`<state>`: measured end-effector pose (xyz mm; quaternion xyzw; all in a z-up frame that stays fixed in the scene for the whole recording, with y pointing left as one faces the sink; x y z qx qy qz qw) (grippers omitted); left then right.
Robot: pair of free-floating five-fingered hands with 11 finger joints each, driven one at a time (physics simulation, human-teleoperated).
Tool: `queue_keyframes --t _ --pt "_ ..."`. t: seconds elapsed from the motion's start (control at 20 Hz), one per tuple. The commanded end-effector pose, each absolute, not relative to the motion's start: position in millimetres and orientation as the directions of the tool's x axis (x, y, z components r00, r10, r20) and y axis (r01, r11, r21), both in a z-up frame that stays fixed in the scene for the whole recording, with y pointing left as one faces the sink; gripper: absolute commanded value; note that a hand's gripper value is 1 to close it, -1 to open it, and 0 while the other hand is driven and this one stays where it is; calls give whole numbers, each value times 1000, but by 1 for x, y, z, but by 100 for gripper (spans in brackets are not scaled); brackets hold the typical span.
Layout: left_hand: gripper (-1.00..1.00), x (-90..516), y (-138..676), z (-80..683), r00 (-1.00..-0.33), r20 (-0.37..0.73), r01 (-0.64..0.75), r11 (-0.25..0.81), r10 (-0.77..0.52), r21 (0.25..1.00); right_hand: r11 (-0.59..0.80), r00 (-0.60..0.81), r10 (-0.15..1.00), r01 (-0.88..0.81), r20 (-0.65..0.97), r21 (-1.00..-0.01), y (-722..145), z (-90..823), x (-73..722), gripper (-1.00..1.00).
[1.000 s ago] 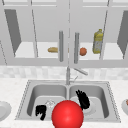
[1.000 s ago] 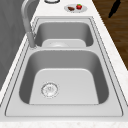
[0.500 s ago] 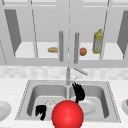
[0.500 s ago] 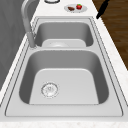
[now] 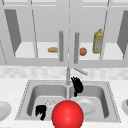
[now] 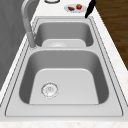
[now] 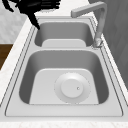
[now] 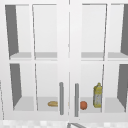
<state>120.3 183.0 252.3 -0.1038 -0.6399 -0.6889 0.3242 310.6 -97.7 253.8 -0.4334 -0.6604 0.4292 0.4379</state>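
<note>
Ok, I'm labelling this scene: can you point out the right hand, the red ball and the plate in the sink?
right hand (image 5: 77, 86), front view, on its palm.
red ball (image 5: 67, 114), front view, on its middle.
plate (image 7: 72, 88), right side view, on its flat centre, in the near basin.

A plate (image 7: 72, 88) lies in the sink's right basin (image 5: 100, 92); the faucet (image 5: 68, 75) stands behind the divider.
</note>
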Motion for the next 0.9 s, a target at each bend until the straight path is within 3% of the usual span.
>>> queue_keyframes --t 0.0,0.85 --pt "0 120 183 252 -768 558 580 29 -314 814 188 -189 971 209 149 -960 -97 257 335 -100" --pt "0 120 183 252 -768 558 580 29 -314 814 219 -180 964 133 194 -967 -104 274 437 -100"
